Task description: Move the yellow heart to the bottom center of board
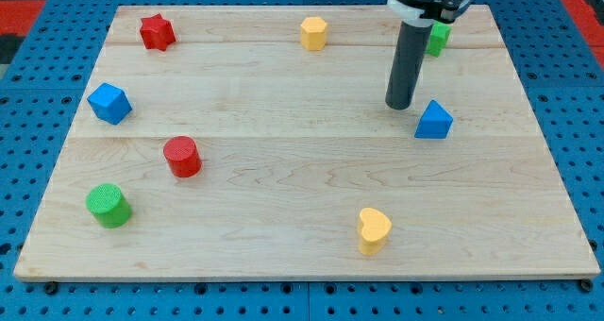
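Observation:
The yellow heart (374,230) lies near the view's bottom edge of the wooden board (283,255), a little right of centre. My tip (399,105) stands on the board in the upper right part, well above the heart and just left of the blue triangle block (433,121). The tip touches no block.
A yellow pentagon-like block (313,33) sits at the top centre. A green block (437,38) is partly hidden behind the rod. A red star (157,32), blue cube (109,103), red cylinder (181,157) and green cylinder (109,206) are on the left.

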`<state>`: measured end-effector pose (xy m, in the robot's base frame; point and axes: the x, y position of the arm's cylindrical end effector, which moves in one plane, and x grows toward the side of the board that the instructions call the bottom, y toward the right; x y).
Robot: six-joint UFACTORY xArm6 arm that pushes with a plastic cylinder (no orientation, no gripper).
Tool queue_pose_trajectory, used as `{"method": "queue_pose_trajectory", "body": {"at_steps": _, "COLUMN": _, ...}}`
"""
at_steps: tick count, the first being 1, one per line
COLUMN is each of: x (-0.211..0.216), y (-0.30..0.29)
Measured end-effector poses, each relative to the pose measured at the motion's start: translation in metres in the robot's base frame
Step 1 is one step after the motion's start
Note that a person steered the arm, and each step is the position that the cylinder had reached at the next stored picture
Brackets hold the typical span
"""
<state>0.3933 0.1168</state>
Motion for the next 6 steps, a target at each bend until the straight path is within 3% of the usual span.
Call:
{"method": "queue_pose_trajectory", "body": {"at_steps": 2, "x": 0.0, "y": 0.0}}
{"method": "queue_pose_trajectory", "body": {"at_steps": 3, "x": -0.002, "y": -0.042}}
{"method": "queue_pose_trajectory", "body": {"at_steps": 5, "x": 0.0, "y": -0.203}}
{"method": "queue_pose_trajectory", "body": {"at_steps": 6, "x": 0.023, "y": -0.211}}
